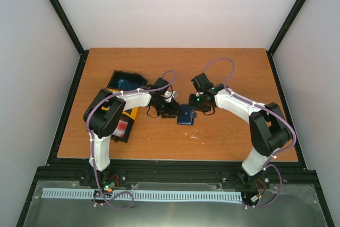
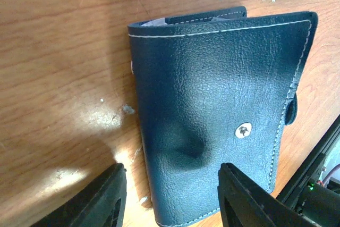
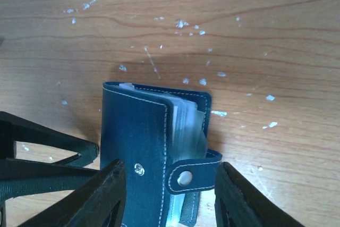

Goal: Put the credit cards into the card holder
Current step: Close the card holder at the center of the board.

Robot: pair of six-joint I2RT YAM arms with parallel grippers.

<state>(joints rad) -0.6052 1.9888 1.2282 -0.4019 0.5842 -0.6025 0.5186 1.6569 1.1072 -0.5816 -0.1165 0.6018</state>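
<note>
Overhead, both arms bend inward from the bottom of the frame, elbows raised and forearms meeting at the middle of the worktop (image 1: 228,131). The card holder (image 1: 186,114) lies flat there, folded, with its strap tab unsnapped and clear sleeves showing at its open edge. The left hand (image 1: 171,109) reaches in from the left, wrist tipped down. Its fingers (image 2: 103,203) stand apart and open, one clear of the holder's edge, the other over its cover. The right hand (image 1: 199,103) comes from the right, also open, with one finger over the holder's cover and the other just past its strap tab. A red-and-white item (image 1: 121,127) sits in the tray (image 1: 133,113) at left, under the left arm.
</note>
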